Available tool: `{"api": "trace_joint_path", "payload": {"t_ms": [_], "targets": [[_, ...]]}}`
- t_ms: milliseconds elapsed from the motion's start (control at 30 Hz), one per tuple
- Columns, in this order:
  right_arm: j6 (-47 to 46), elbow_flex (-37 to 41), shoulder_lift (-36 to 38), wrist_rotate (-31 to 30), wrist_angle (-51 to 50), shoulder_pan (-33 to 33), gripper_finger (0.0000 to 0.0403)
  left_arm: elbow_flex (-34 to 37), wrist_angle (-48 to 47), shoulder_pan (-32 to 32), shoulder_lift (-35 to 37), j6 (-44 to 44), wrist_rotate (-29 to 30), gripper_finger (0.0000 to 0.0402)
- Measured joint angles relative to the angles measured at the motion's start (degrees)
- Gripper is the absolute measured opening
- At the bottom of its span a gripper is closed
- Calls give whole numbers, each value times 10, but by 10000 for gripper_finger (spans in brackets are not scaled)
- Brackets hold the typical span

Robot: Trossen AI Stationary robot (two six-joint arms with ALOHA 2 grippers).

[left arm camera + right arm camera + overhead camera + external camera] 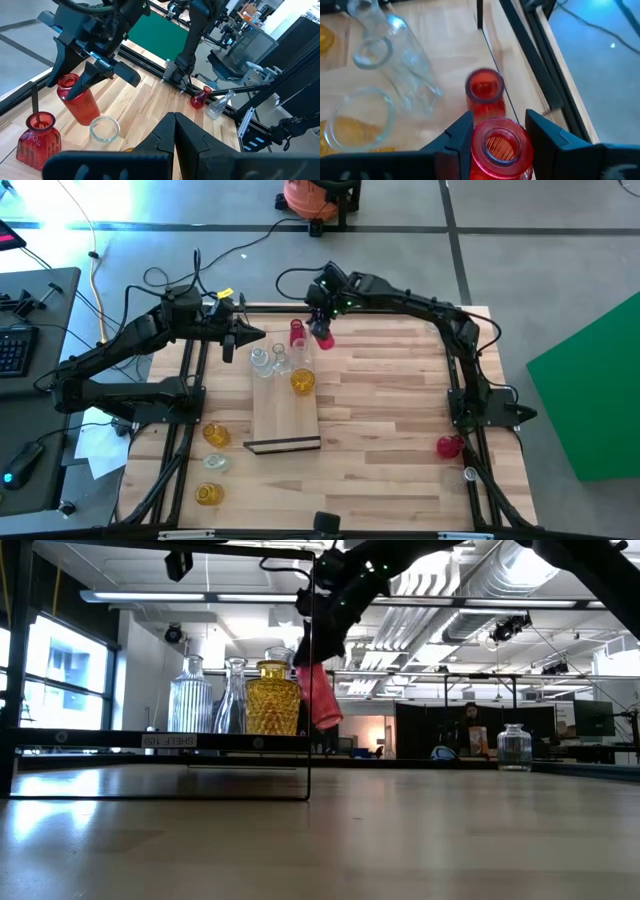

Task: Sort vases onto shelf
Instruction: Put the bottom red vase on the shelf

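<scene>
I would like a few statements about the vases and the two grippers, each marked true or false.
1. The right gripper holds a red vase tilted above the table. True.
2. The left gripper is open. False: it is shut and holds nothing.
3. An amber vase stands on the shelf. True.
4. No red vase is left by the table's right edge. False: one red vase lies there.
5. Three vases wait by the table's left edge. True.

In the low view, the ribbed amber-yellow glass vase (272, 698) hides most of a vase behind it; the tilted red ribbed glass vase (320, 695) is partly hidden too.

In the right wrist view, another amber-yellow vase (324, 37) is cut off at nine o'clock.
</scene>
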State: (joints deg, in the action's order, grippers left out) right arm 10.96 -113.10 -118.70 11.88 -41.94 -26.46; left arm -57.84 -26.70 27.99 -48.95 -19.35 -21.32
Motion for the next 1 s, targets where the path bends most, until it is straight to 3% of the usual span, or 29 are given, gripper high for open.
{"api": "trace_joint_path", "payload": {"t_ms": [400, 633, 1000], "targets": [[25, 9, 2, -48, 71, 18, 119, 0, 0, 0, 0, 0, 0, 0], [19, 67, 1, -45, 138, 22, 119, 0, 0, 0, 0, 0, 1, 0], [17, 71, 1, -48, 189, 33, 119, 0, 0, 0, 1, 0, 12, 0]]}}
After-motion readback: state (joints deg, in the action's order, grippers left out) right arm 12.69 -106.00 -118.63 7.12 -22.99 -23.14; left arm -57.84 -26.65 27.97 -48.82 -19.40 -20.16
